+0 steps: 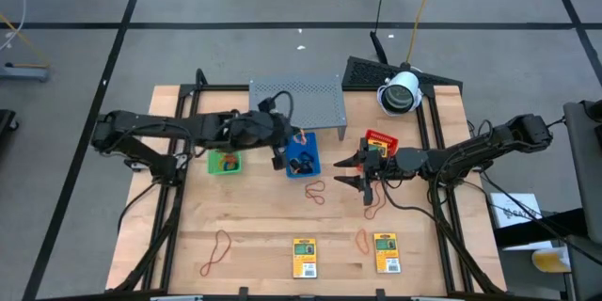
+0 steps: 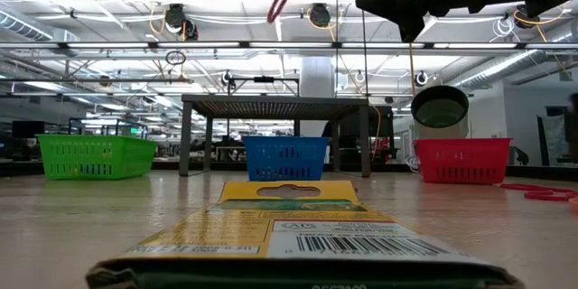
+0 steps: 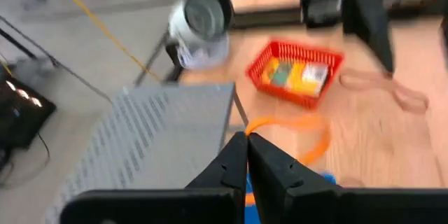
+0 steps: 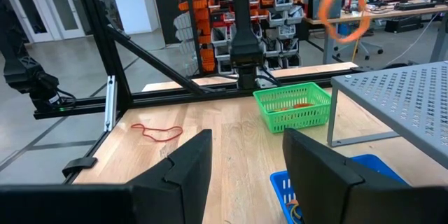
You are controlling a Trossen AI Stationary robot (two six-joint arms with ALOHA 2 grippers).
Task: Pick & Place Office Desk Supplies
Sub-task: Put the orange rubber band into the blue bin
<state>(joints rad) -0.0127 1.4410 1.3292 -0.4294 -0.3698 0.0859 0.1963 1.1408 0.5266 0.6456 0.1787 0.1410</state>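
**A:** Two grippers are up, but only one is working. The left gripper (image 1: pixel 279 157) hangs over the blue tray (image 1: pixel 303 162), jaws pinched tight on an orange rubber band (image 3: pixel 294 134). In the low view that band (image 2: pixel 280 2) dangles well clear of the table, a loop hanging free below the fingertips.

**B:** And the right gripper (image 1: pixel 355 171)?

**A:** Waiting beside the red tray (image 1: pixel 381 140), jaws spread wide, nothing between them. Its wrist camera looks across to the green tray (image 4: pixel 292 106) and the grey perforated shelf (image 4: pixel 399 91).

**B:** So the step in hand is the drop. How should it go?

**A:** My read is the band belongs in the blue tray, since the gripper sits right above it. The loop is floppy and hangs off to one side of the fingers, so I would centre the hanging loop over the tray, not the fingertips, then lower until the bottom of the loop is below the rim before letting go. A release from this height could let it bounce or drape over the wall.

**B:** Any hazard nearby?

**A:** The shelf's edge is just beside the tray; the loop could snag on it if the arm swings that way. Go straight down.

**B:** What remains?

**A:** Plenty. Two yellow packets (image 1: pixel 304 257) lie near the front edge, and loose rubber bands rest on the wood, one at front left (image 1: pixel 216 252), one between the trays and the packets (image 1: pixel 315 192).
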